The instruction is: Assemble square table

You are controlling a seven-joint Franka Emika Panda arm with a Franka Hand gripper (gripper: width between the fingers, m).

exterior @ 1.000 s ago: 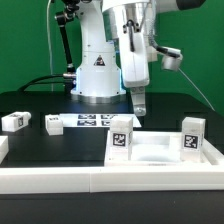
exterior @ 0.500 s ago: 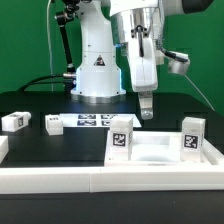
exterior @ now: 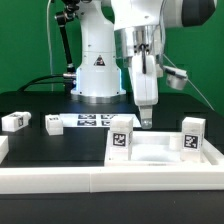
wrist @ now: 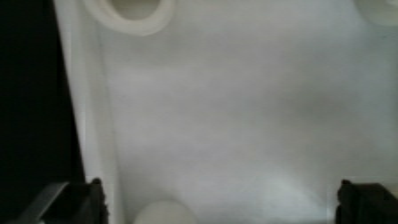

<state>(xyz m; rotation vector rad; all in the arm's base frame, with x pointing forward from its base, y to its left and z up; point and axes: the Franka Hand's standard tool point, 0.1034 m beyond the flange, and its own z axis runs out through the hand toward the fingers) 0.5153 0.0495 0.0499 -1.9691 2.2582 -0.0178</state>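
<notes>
The gripper (exterior: 144, 122) hangs w/ jaws spread wide, nothing btwn them, just above the table top (exterior: 156, 152), approx 12 o'clock of its middle. One standing leg (exterior: 122, 140) is at the top's 9 o'clock corner, a second standing leg (exterior: 192, 137) at 3 o'clock; whether they are fully seated is hard to tell. A loose leg (exterior: 52, 123) and an outer loose leg (exterior: 14, 121) lie off toward 9 o'clock, well apart from the top. Prob. btwn legs: next calls for a reach down to the table top and a square grip.
</notes>
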